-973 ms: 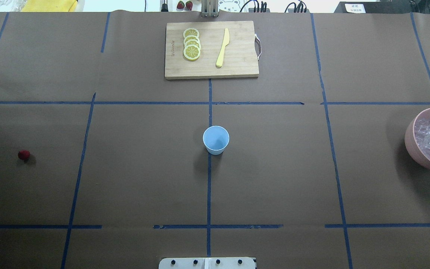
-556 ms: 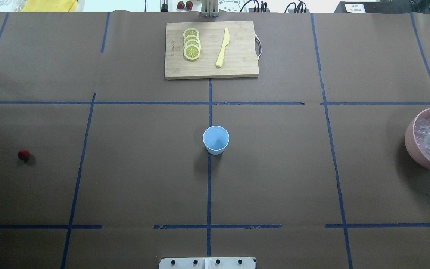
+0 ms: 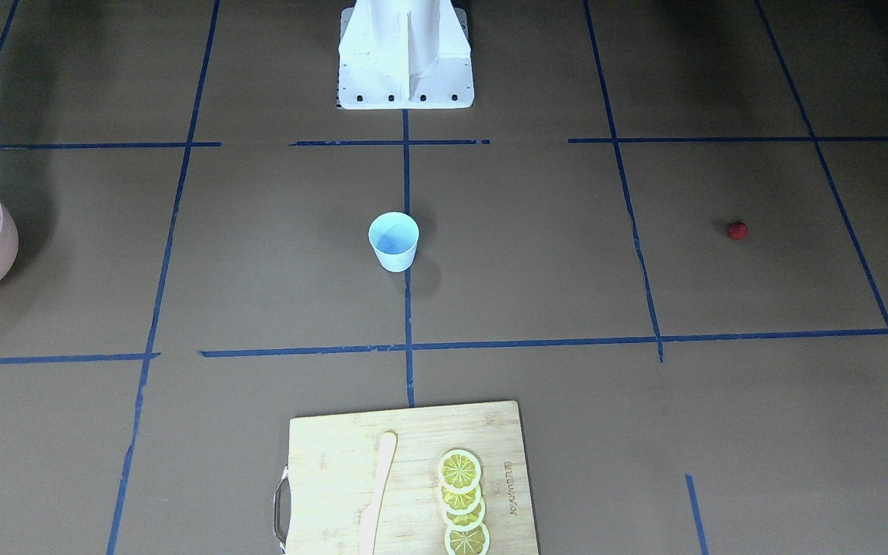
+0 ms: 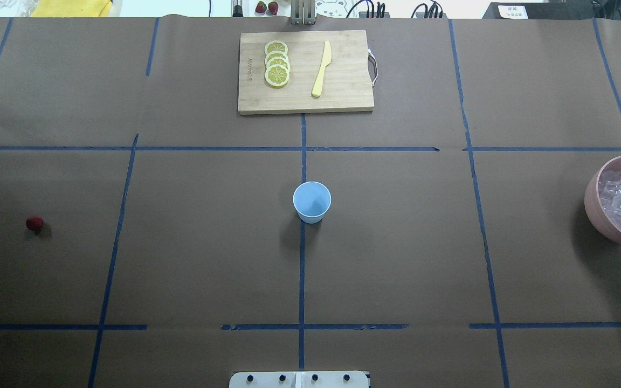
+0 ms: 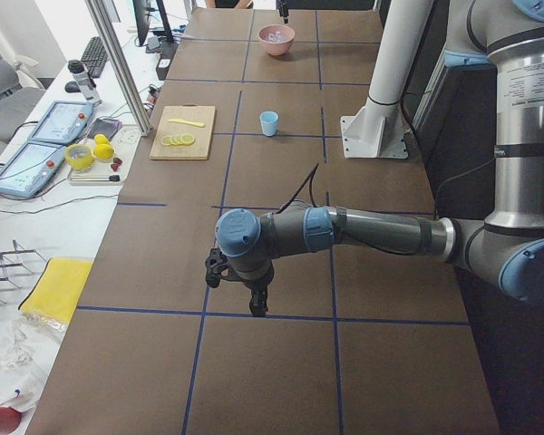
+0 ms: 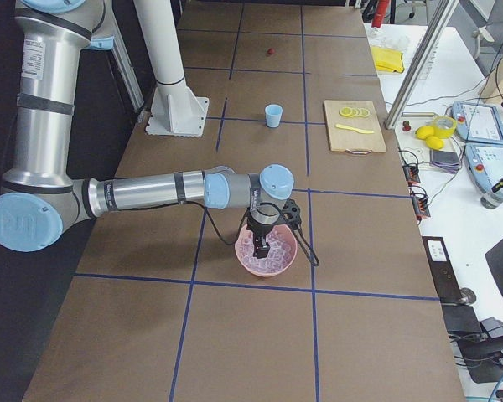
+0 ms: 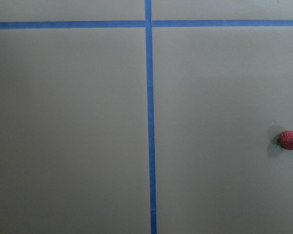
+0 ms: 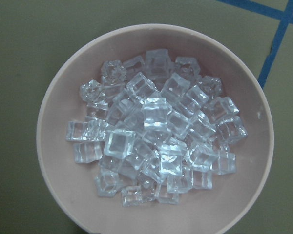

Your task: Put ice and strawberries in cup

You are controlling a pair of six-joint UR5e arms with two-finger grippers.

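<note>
**Legible markings: none can be read.**

Cutting board (image 4: 305, 73), well apart from both the left gripper (image 5: 257, 306) and the right gripper (image 6: 262, 249), on the far side of the table from them: a printed brand mark (image 3: 507, 482) runs along one short edge, its letters too small to read. White label (image 4: 512, 11), past the table's far edge and well beyond the right gripper: dark characters, illegible. White card (image 4: 332, 6) behind the board: a bear drawing, no words made out.

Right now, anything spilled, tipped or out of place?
Nothing stands out. The cup is upright and empty, the ice all inside the pink bowl, the strawberry lies alone on the table, lemon slices on the cutting board.
</note>
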